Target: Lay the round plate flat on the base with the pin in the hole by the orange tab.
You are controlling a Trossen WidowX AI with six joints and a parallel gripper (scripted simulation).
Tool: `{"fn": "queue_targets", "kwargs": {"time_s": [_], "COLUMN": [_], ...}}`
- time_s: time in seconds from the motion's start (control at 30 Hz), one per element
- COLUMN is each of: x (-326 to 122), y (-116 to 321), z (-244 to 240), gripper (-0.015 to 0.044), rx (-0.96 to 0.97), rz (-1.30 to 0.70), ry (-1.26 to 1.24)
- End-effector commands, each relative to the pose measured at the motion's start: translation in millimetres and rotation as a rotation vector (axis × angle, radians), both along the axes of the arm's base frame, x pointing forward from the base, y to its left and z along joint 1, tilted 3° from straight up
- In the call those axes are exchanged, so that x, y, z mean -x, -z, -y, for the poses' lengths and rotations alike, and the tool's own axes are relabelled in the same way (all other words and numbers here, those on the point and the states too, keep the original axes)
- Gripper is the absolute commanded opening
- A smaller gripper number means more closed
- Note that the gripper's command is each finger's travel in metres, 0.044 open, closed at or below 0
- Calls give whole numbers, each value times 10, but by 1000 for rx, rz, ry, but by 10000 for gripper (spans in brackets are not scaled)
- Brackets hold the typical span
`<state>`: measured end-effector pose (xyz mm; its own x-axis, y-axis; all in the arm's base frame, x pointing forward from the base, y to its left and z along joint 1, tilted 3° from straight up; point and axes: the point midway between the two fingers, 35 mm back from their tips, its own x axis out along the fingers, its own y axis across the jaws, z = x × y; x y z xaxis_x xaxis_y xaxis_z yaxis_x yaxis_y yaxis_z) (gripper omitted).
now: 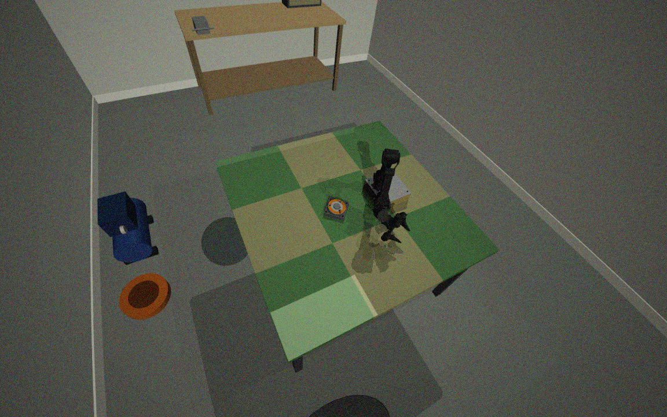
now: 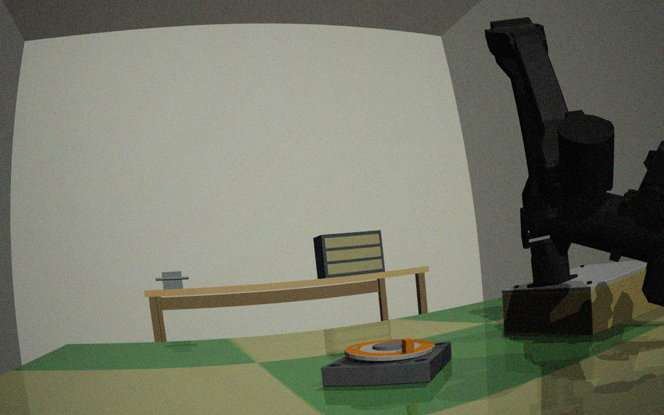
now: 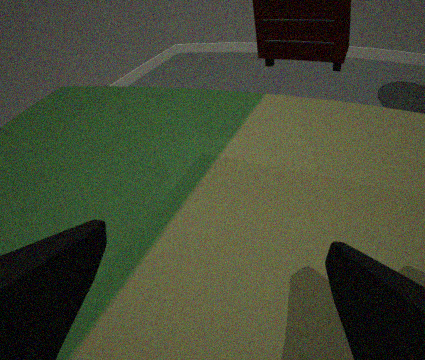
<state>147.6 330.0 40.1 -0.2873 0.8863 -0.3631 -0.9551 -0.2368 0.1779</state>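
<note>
The plate [image 2: 390, 349] sits on its dark base [image 2: 385, 367] near the middle of the checkered tabletop [image 1: 294, 228], well in from every edge. The pincer [image 1: 397, 231] hangs spread and holds nothing, well apart from the plate. The plate's orange tab [image 2: 407, 344] stands up from its rim.

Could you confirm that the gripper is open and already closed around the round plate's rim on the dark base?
Not quite: the gripper is open but apart from the round plate, off to its side in the top view; the wrist view shows only table between its fingers.
</note>
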Motion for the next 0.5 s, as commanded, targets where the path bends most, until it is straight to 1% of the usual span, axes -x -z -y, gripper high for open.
{"fn": "queue_targets", "kwargs": {"time_s": [0.0,0.07,0.13,0.17,0.23,0.3,0.37,0.47], "x": [-39,-345,-779,-919,-1108,-1200,-1382,-1522], "y": [4,35,60,61,57,54,38,17], "z": [9,108,343,448,626,743,1036,1365], "gripper": [374,321,269,242,190,137,85,6], "rx": [12,103,235,280,345,378,453,539], "rz": [-7,-61,-148,-179,-226,-245,-291,-354], "ry": [18,158,374,451,564,620,747,887]}}
